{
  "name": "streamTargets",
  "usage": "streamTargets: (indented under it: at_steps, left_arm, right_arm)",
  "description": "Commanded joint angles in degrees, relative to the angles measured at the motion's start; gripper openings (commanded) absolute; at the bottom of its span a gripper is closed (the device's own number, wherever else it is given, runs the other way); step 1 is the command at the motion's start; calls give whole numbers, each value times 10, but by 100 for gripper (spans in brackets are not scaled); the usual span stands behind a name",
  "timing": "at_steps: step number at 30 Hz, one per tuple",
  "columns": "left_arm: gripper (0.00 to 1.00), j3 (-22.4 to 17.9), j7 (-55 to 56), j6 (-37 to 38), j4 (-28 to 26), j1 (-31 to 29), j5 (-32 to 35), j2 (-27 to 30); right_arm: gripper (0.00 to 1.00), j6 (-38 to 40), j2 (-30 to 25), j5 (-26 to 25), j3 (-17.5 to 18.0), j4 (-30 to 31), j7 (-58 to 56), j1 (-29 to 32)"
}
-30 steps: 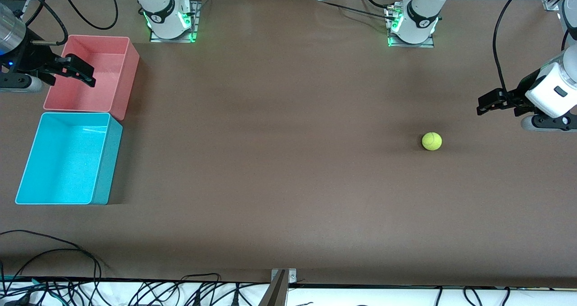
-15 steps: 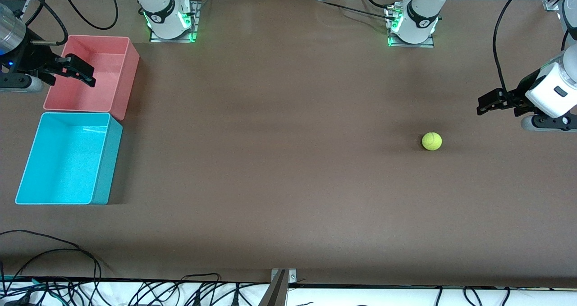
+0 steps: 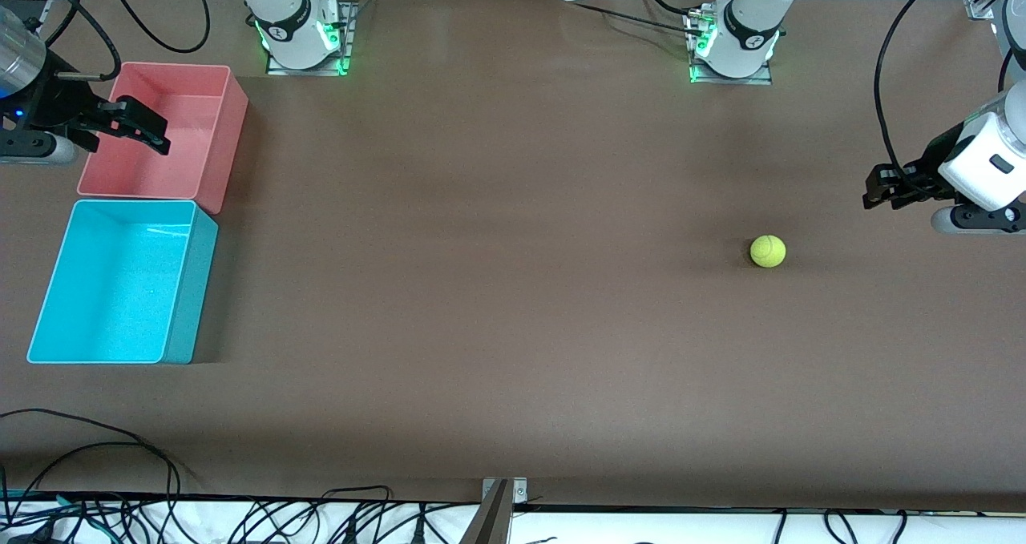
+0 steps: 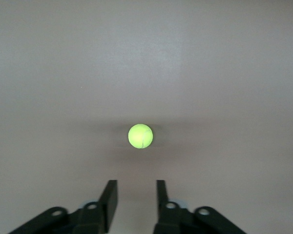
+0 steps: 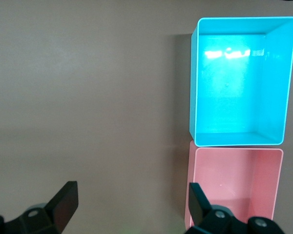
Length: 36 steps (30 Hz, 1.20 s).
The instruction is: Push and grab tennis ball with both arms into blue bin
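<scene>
The tennis ball (image 3: 768,251) lies on the brown table toward the left arm's end; it also shows in the left wrist view (image 4: 140,136). My left gripper (image 3: 879,189) hovers over the table beside the ball, toward the left arm's end, open and empty, with the ball ahead of its fingertips (image 4: 135,192). The blue bin (image 3: 120,288) stands empty at the right arm's end and shows in the right wrist view (image 5: 239,87). My right gripper (image 3: 144,131) hangs over the pink-red bin, wide open and empty (image 5: 132,200).
The pink-red bin (image 3: 172,135) touches the blue bin and stands farther from the front camera; it also shows in the right wrist view (image 5: 234,187). Black cables (image 3: 120,456) lie along the table's near edge. Both arm bases (image 3: 304,35) stand at the back edge.
My left gripper has begun to close. The ball, the bins and the right arm have not moved.
</scene>
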<state>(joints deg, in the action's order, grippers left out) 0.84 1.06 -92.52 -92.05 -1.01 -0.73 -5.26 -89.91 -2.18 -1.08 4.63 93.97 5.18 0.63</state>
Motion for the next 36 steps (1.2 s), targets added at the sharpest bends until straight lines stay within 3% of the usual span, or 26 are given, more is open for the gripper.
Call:
streamTargets:
  at_steps: [1,9,20,29,36]
  left_arm:
    - [0,0,10,-1,4,-3,-4,-2]
    - [0,-1,97,-1,5,-4,-6,-2]
    - [0,-1,372,-3,5,-45,-5,-19]
    - [0,-1,627,-55,-1,-58,14,-91]
    - [0,-1,733,-101,-17,-69,26,-157]
  right_arm:
    - [100,11,6,8,-1,-16,4,2]
    - [100,11,6,9,-1,-16,4,2]
    - [100,11,6,9,-1,-16,3,2]
    - [100,12,6,9,-1,-16,2,2]
    - [100,12,5,9,-1,-16,2,2]
